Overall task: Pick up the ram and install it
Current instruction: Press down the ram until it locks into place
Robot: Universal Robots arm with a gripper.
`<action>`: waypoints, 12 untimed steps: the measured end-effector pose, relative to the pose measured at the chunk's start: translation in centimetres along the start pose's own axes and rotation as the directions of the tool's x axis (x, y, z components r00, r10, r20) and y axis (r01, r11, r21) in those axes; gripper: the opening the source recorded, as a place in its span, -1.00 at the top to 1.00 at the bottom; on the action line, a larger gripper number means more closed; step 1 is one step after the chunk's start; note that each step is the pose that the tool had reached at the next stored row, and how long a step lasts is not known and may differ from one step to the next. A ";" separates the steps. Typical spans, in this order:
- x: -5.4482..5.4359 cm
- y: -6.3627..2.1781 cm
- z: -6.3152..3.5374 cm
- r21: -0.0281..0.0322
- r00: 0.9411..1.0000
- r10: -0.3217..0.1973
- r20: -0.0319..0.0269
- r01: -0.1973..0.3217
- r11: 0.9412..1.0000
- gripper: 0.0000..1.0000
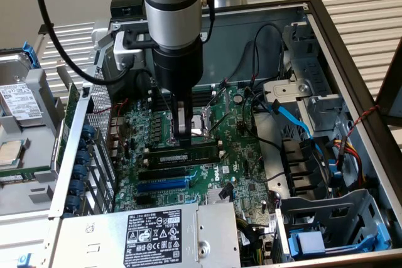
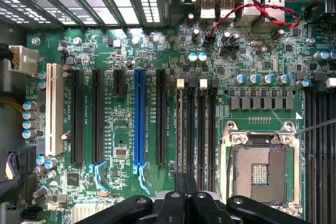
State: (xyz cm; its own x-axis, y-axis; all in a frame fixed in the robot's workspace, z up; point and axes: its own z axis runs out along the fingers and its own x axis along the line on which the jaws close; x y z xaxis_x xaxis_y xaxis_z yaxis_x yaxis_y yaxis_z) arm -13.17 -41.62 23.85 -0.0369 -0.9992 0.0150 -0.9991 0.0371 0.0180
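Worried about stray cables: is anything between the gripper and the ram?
Nothing visible stands between them. The shut gripper is down right over the ram, which sits edge-up beside the CPU socket. The blue cable lies off toward the exterior view's right.

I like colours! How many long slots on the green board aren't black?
2: a white slot at the edge of the board, and a blue slot between black ones. The gripper covers some board, so more may be hidden.

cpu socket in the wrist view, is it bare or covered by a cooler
Bare: the cpu socket shows its exposed pin grid, with no cooler over it.
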 end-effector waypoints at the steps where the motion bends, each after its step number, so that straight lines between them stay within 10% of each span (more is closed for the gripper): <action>1: 0.0 0.04 0.04 0.000 1.000 0.000 0.000 0.000 1.000 0.79; 12: -0.1 0.08 0.27 0.000 1.000 0.000 0.000 0.000 1.000 0.79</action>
State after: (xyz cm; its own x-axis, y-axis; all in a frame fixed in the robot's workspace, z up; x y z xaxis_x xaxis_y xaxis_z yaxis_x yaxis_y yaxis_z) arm -13.26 -41.54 23.59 -0.0367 -0.9992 0.0152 -0.9991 0.0370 0.0182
